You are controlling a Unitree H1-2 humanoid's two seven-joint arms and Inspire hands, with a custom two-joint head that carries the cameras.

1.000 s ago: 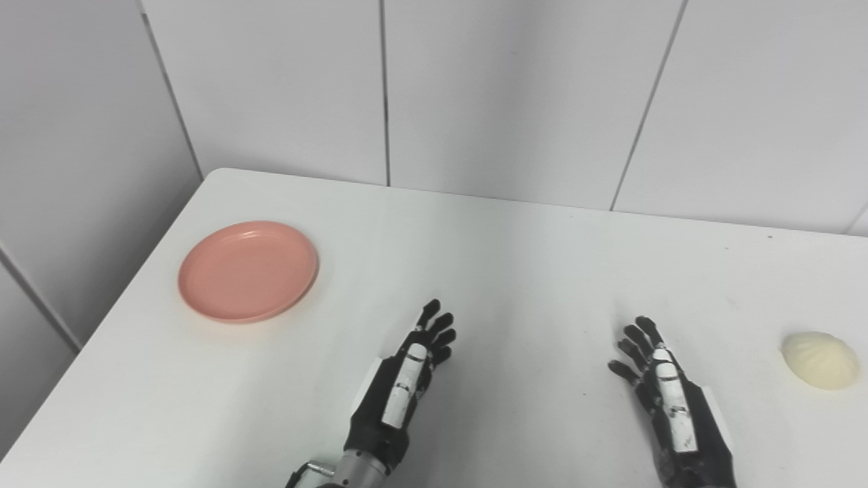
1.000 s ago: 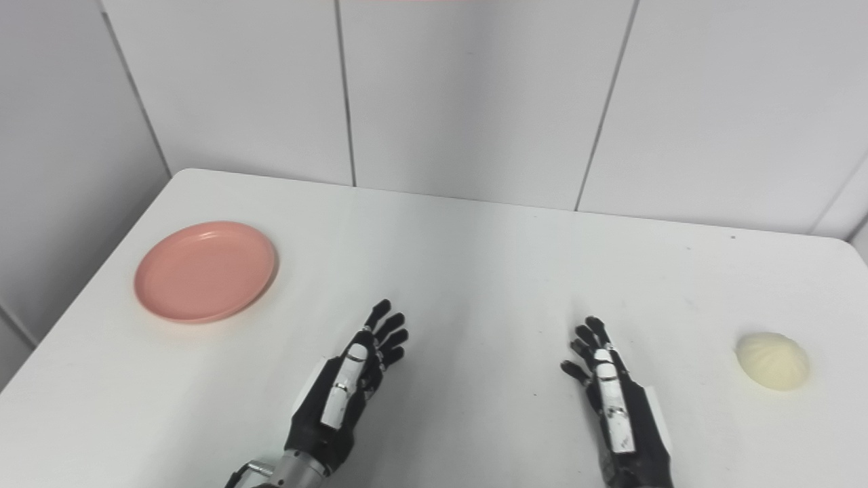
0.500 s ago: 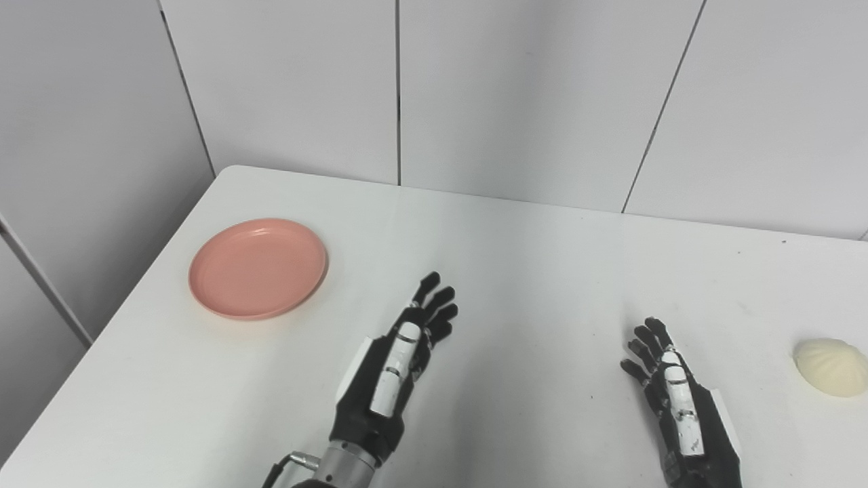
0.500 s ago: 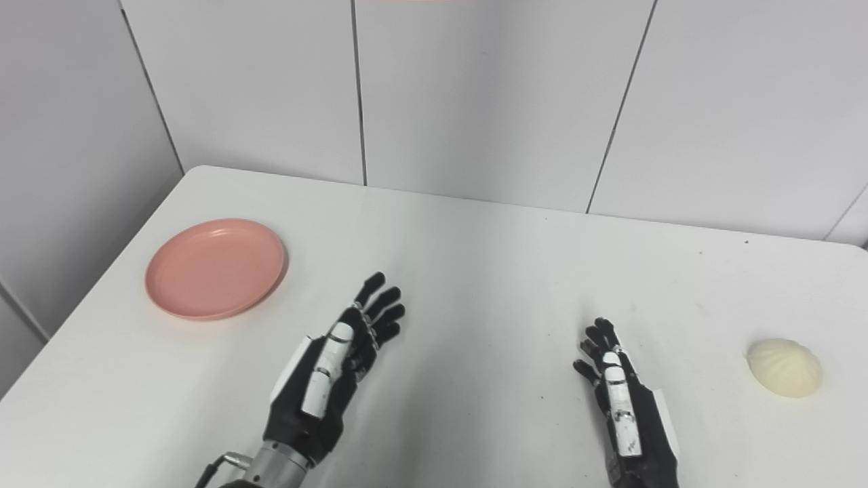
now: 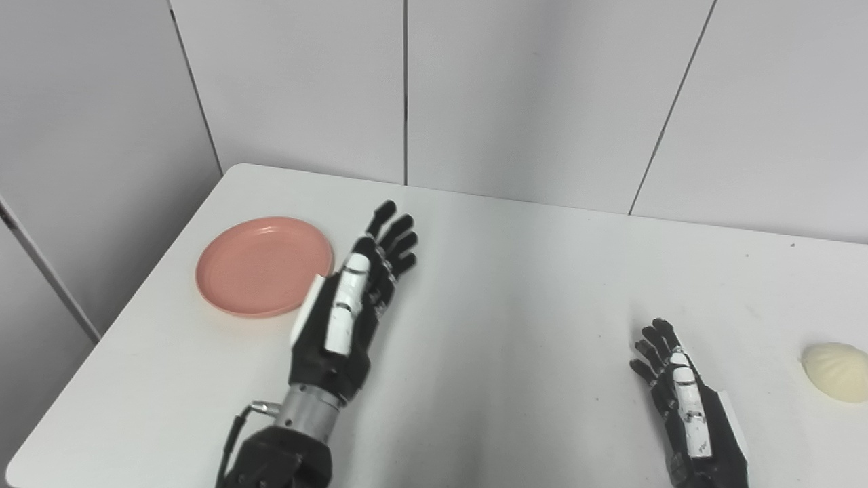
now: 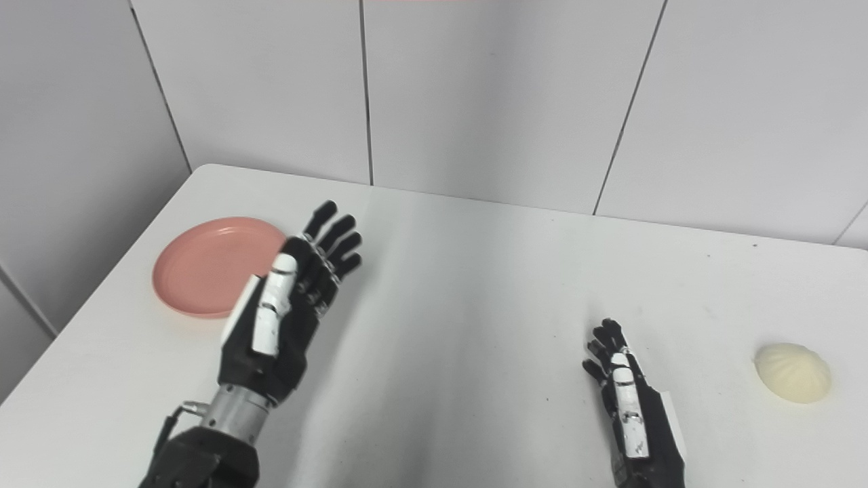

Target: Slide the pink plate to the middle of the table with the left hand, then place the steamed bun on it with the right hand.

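Pink plate (image 5: 261, 266) lies at tabletop (image 5: 529, 285) left; left hand (image 5: 352, 298) raised beside it, fingers spread, empty. Right hand (image 5: 685, 407) likewise empty, apart from steamed bun (image 5: 835, 371).

Bright, even, diffuse light fills both views, washing the white table (image 5: 542, 285) and the panelled wall (image 5: 529, 95) to a pale grey with low contrast. A soft grey shadow band runs down the table beside the left hand (image 5: 346, 305) (its edges are feathered, not crisp). A faint sheen shows on the tabletop. Focus is sharp throughout, without visible motion blur.
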